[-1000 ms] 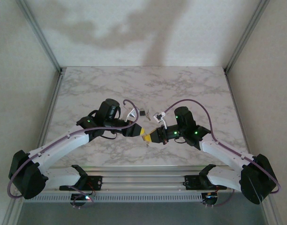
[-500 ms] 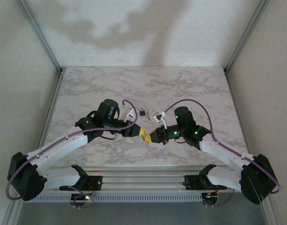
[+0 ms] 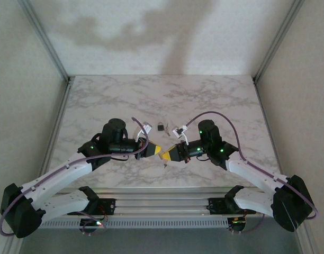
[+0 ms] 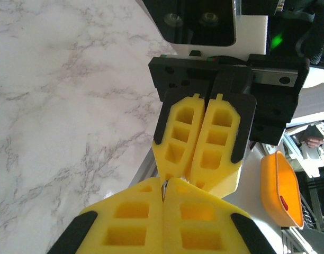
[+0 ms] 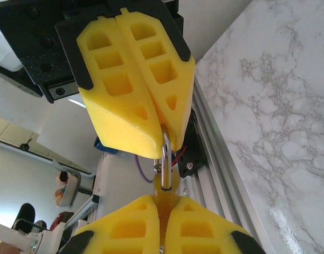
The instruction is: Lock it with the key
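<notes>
While both clamp 1 padlock (image 5: pixel 165 203), left gripper (image 3: pixel 158 150) faces right gripper (image 3: pixel 167 155).

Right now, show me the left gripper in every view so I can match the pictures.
Top external: left gripper just below picture centre, tip to tip with the right gripper.
Left wrist: bottom centre, pointing up.
Right wrist: top centre, pointing down, shut on a metal loop.
Shared landmark: the right gripper, directly opposite it in both wrist views.
</notes>
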`<state>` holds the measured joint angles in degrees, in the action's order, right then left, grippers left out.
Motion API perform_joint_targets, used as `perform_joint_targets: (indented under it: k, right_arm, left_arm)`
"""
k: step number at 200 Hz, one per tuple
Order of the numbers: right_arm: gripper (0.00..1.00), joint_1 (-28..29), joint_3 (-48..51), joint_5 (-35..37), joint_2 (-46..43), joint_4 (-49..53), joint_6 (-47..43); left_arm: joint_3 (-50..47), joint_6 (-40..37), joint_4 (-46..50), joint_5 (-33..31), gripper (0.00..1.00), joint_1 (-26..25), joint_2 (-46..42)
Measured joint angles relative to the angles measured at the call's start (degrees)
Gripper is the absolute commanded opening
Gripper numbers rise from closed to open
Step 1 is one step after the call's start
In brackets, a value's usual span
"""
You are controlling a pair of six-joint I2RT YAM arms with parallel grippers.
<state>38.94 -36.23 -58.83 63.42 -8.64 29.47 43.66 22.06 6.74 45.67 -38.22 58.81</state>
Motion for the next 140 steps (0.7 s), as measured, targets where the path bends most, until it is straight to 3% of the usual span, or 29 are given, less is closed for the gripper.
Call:
perform_joint_targets:
  k: [140]
  right_arm:
    - [0.0,-0.11,1.73,-2.73,-1.03,-4.59,4.76]
  left_arm:
    - [-2.97,1.31,-5.75,1.31,0.0,-0.85,-1.51]
